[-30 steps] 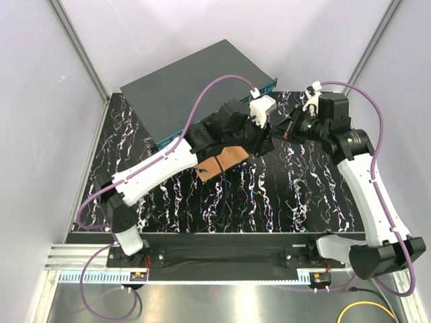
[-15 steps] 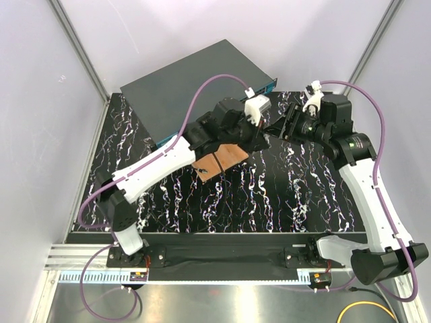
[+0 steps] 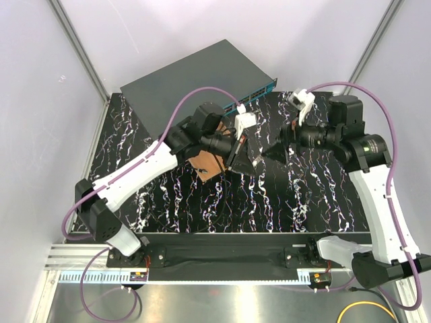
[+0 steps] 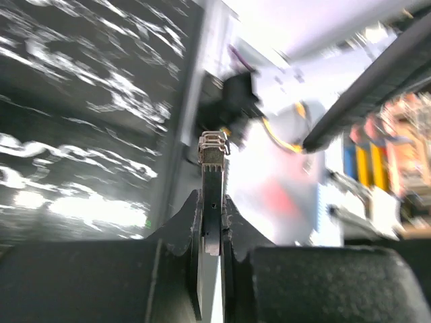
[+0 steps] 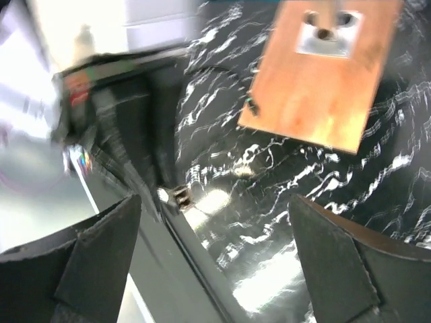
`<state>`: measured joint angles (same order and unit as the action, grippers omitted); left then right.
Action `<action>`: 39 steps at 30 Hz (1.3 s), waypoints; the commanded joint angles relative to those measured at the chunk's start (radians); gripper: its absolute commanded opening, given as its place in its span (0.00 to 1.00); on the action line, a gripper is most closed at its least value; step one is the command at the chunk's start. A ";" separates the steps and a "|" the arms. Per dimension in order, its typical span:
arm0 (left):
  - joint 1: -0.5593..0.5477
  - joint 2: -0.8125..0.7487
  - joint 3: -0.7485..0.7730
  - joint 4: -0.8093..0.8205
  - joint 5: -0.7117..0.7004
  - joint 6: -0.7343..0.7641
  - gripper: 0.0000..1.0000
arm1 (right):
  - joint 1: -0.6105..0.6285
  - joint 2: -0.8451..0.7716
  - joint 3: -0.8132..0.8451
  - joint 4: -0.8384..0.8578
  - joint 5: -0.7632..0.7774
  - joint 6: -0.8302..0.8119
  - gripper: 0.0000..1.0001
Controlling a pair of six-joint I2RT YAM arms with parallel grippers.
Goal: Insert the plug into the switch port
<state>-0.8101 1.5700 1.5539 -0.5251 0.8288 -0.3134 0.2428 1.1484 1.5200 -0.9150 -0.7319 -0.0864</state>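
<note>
The switch [image 3: 192, 84] is a flat dark grey box at the back of the mat, its narrow teal front face [image 3: 258, 93] turned toward the right arm. A slim dark plug [image 4: 211, 195] with a metal tip stands upright between my left gripper's [image 4: 212, 208] jaws, which are shut on it. From above, my left gripper [image 3: 248, 160] hovers over the mat's middle, well in front of the switch. Just to its right, my right gripper [image 3: 271, 153] stands open and faces it, nothing held. The right wrist view shows the plug's tip [image 5: 178, 196] ahead of the wide-apart right fingers [image 5: 340, 262].
A copper-brown board [image 3: 212, 163] lies on the black marbled mat [image 3: 303, 195], partly under the left wrist; the board [image 5: 323, 74] also fills the top of the right wrist view. Purple cables loop over both arms. Grey walls close the sides and back.
My left gripper has shut on the plug and drawn back toward the near side with it. My right gripper has opened, let the plug go and risen a little.
</note>
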 commanded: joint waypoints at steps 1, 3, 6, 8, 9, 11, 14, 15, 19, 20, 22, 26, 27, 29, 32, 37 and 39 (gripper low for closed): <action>-0.003 -0.042 -0.029 -0.049 0.182 0.010 0.00 | 0.010 -0.004 0.054 -0.275 -0.198 -0.462 0.97; -0.003 -0.042 -0.052 -0.032 0.219 -0.025 0.00 | 0.019 -0.035 0.020 -0.335 -0.176 -0.702 0.97; -0.003 -0.030 -0.081 0.020 0.285 -0.101 0.00 | 0.047 -0.104 -0.045 -0.409 -0.146 -0.992 0.96; -0.003 -0.018 -0.094 0.072 0.308 -0.139 0.00 | 0.069 -0.145 -0.070 -0.415 -0.136 -1.082 0.94; -0.001 -0.010 -0.094 0.079 0.317 -0.173 0.00 | 0.078 -0.153 -0.078 -0.426 -0.136 -1.171 0.93; -0.003 0.013 -0.103 0.121 0.351 -0.240 0.00 | 0.102 -0.159 -0.077 -0.452 -0.146 -1.243 0.86; -0.006 0.027 -0.124 0.195 0.386 -0.311 0.00 | 0.125 -0.168 -0.095 -0.444 -0.147 -1.355 0.81; -0.009 0.030 -0.127 0.204 0.389 -0.319 0.00 | 0.131 -0.168 -0.110 -0.443 -0.143 -1.419 0.80; -0.015 0.039 -0.135 0.192 0.378 -0.332 0.00 | 0.147 -0.159 -0.139 -0.426 -0.132 -1.501 0.74; -0.015 0.041 -0.138 0.191 0.385 -0.335 0.00 | 0.150 -0.150 -0.141 -0.424 -0.130 -1.509 0.73; -0.021 0.047 -0.138 0.179 0.394 -0.339 0.00 | 0.159 -0.139 -0.133 -0.426 -0.129 -1.521 0.71; -0.053 0.061 -0.123 0.102 0.423 -0.273 0.00 | 0.173 -0.110 -0.119 -0.436 -0.133 -1.537 0.68; -0.061 0.064 -0.118 0.065 0.420 -0.260 0.00 | 0.177 -0.107 -0.115 -0.441 -0.135 -1.547 0.68; -0.069 0.076 -0.104 0.045 0.421 -0.239 0.00 | 0.194 -0.104 -0.113 -0.452 -0.142 -1.552 0.67; -0.070 0.082 -0.101 0.051 0.420 -0.248 0.00 | 0.234 -0.105 -0.116 -0.458 -0.136 -1.552 0.63; -0.072 0.090 -0.098 0.091 0.429 -0.288 0.00 | 0.292 -0.113 -0.141 -0.463 -0.112 -1.546 0.61; -0.073 0.094 -0.095 0.102 0.432 -0.297 0.00 | 0.323 -0.110 -0.147 -0.459 -0.090 -1.532 0.59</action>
<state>-0.8825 1.6600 1.4136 -0.4702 1.2163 -0.5877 0.5282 1.0470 1.3842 -1.3369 -0.8463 -1.6119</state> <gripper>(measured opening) 0.101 0.605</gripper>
